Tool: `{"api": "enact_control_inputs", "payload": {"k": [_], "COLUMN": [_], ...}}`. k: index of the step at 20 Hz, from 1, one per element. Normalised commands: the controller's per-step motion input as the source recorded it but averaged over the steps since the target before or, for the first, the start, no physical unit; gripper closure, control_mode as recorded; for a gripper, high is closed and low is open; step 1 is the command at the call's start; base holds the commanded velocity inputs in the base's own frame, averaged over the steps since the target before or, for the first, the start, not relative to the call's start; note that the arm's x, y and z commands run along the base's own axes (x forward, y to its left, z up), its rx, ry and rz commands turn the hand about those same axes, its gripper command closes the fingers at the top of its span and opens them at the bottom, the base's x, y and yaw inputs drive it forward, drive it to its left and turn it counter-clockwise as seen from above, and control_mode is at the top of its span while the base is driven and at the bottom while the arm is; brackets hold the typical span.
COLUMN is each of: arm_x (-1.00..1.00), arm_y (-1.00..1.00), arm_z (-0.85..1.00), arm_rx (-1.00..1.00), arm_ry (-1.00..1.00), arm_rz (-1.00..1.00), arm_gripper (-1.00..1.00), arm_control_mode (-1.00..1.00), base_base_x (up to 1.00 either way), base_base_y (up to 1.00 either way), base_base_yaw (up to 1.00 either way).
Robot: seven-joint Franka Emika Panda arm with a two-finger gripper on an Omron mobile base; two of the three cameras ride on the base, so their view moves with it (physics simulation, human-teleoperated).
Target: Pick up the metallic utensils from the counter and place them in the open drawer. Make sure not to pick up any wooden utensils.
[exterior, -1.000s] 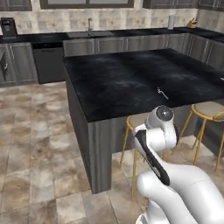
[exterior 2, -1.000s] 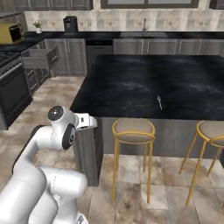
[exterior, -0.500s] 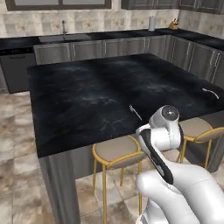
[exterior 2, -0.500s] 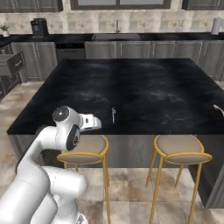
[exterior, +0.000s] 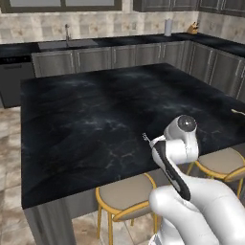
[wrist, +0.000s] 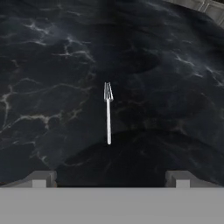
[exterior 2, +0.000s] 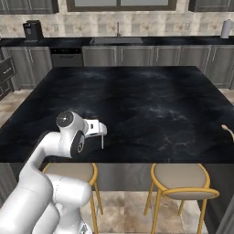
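One slim fork, flat on slick stone

One all-silver fork (wrist: pixel 108 113) lies on the counter (wrist: pixel 52 65) squarely ahead of the gripper (wrist: pixel 109 177), whose two fingertips (wrist: pixel 41 178) stand wide apart with nothing between them. In the hand view the fork runs straight up the middle — tines toward twelve o'clock, the plain handle end toward six o'clock, just beyond the tips. In the left base view the fork (exterior: pixel 146 139) shows as a small bright sliver beside the arm's head, at about eight to nine o'clock from it; in the right base view it (exterior 2: pixel 102 141) hangs just under the gripper (exterior 2: pixel 101 130), near the counter's (exterior 2: pixel 151 105) front edge.

As a judgement, this piece will be light, rigid and thin, and it lies dead flat on glossy stone, so there is little height for the tips to catch. It is likely to skate or spin if one finger meets it first. The sounder hold looks to be across the narrow handle, somewhat below the tines and near the middle of its length, so it does not tip once lifted. The jaws appear already set crosswise to the shaft, which suits that hold. The tips would need to come down very close to the stone before closing.

Toward the counter's right side, around three o'clock in both base views, lies a pale curved thing (exterior 2: pixel 227 131) — too small to tell whether it is wood or metal.
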Motion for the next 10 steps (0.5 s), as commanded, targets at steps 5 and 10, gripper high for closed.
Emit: {"api": "enact_control_inputs", "payload": {"k": [5,10], "arm_x": [0.41,0.98], "arm_y": [0.00,0.30], "arm_z": [0.00,-0.01], "arm_rx": [0.00,0.00], "arm_ry": [0.21,0.57], "arm_rz": [0.00,0.01], "arm_gripper": [-1.00,-1.00], "arm_control_mode": [-1.00,-1.00], "base_base_x": [0.37,0.00], "base_base_y": [0.00,0.00], "base_base_yaw": [0.00,0.00]}}
